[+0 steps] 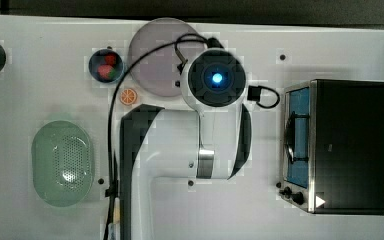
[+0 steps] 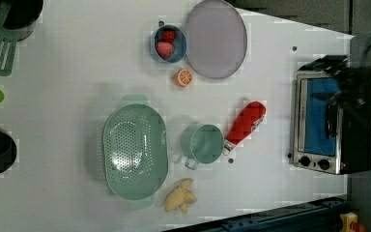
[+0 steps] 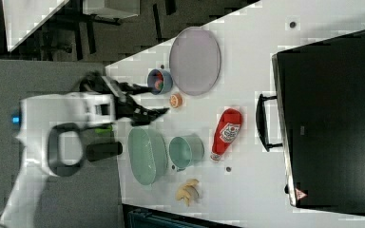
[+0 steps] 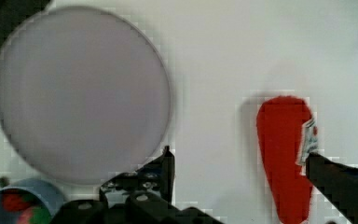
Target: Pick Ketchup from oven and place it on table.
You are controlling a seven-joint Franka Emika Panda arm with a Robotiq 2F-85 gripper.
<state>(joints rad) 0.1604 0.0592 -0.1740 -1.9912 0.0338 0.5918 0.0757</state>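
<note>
The Ketchup (image 2: pixel 244 124) is a red bottle lying flat on the white table (image 2: pixel 67 96), between a green cup and the oven (image 2: pixel 326 121). Its white cap points toward the cup. It also lies in plain sight in the right view as the Ketchup (image 3: pixel 225 132) and in the wrist view as the Ketchup (image 4: pixel 279 163). My gripper (image 4: pixel 238 156) hangs well above the table, open, with nothing between its fingers; one finger (image 4: pixel 340 179) overlaps the bottle's edge in the wrist view. The oven (image 1: pixel 347 145) has its blue glass door shut, handle (image 3: pixel 264 121) facing the bottle.
A round pale-purple plate (image 2: pixel 216 38), a blue bowl of red fruits (image 2: pixel 168 44) and an orange half (image 2: pixel 183 77) lie at the back. A green colander (image 2: pixel 135 152), green cup (image 2: pixel 204 143) and ginger root sit near the bottle. My arm (image 1: pixel 180 145) spans the top view's middle.
</note>
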